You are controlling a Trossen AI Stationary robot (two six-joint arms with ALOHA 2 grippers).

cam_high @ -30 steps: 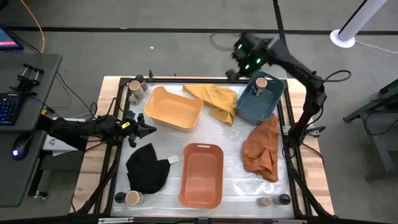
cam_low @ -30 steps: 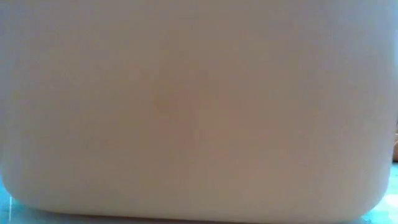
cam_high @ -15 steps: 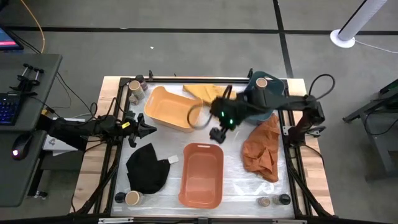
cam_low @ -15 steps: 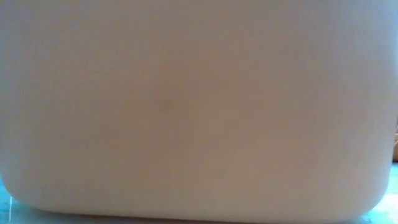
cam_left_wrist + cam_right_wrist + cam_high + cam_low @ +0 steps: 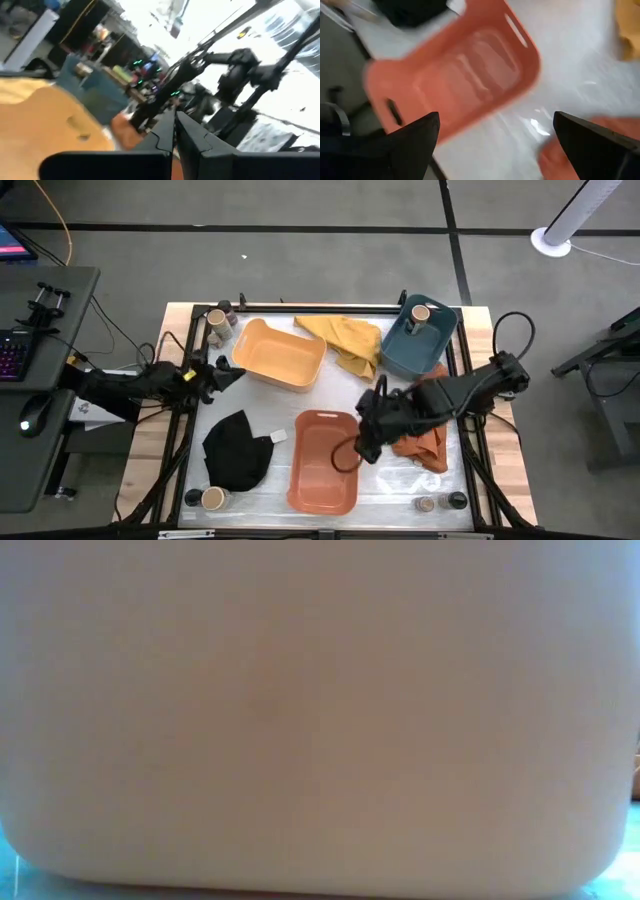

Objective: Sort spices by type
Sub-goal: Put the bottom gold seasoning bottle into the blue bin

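Observation:
Small spice jars stand upright at the table's corners: a tan-topped jar, a dark jar and a smaller jar far left, a pair (image 5: 212, 498) near left, and two slim jars (image 5: 426, 504) near right. One tan-topped jar (image 5: 420, 313) stands in the blue tub (image 5: 405, 350). My right gripper (image 5: 362, 448) (image 5: 495, 125) is open and hovers over the orange tub's right rim (image 5: 355, 442), with nothing between its fingers. My left gripper (image 5: 238, 370) (image 5: 175, 120) is shut and empty beside the yellow tub (image 5: 278, 355).
The orange tub (image 5: 455, 80) lies near the table's middle. A yellow cloth (image 5: 345, 340), an orange cloth (image 5: 425, 435) and a black cloth (image 5: 237, 450) lie on the table. A pale tub wall (image 5: 320, 710) fills the low view. A raised frame (image 5: 300, 308) borders the table.
My right arm has swung from above the blue tub at the far right corner, across the table's middle and toward the near edge. It has come down over the orange tub's right rim. My left gripper has edged slightly toward the far edge.

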